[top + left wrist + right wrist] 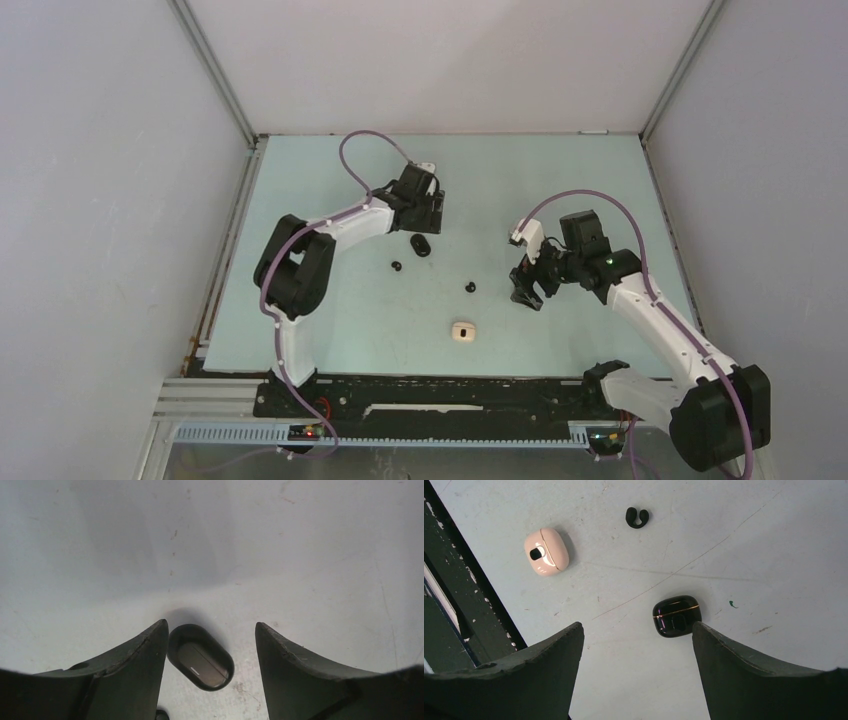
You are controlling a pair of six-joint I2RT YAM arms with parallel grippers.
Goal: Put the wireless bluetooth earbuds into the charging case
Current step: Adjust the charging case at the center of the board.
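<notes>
A black oval charging case [201, 656] [421, 245] lies flat on the table, showing a grey-brown face with a thin seam and a small white bar. My left gripper [211, 625] [426, 218] hangs open over it; the case sits close to the left finger and well apart from the right one. A black clip-shaped earbud [396, 266] [637, 517] lies near the case. A second, glossy black charging case with a gold line [471, 286] [676, 615] rests just beyond my right gripper's right fingertip. My right gripper [638, 626] [527, 288] is open and holds nothing.
A cream case [462, 332] [546, 551] with a dark oval mark lies toward the table's near edge. The black front rail [454, 580] runs just in front of it. White walls [100, 200] enclose the pale table [560, 180] on three sides.
</notes>
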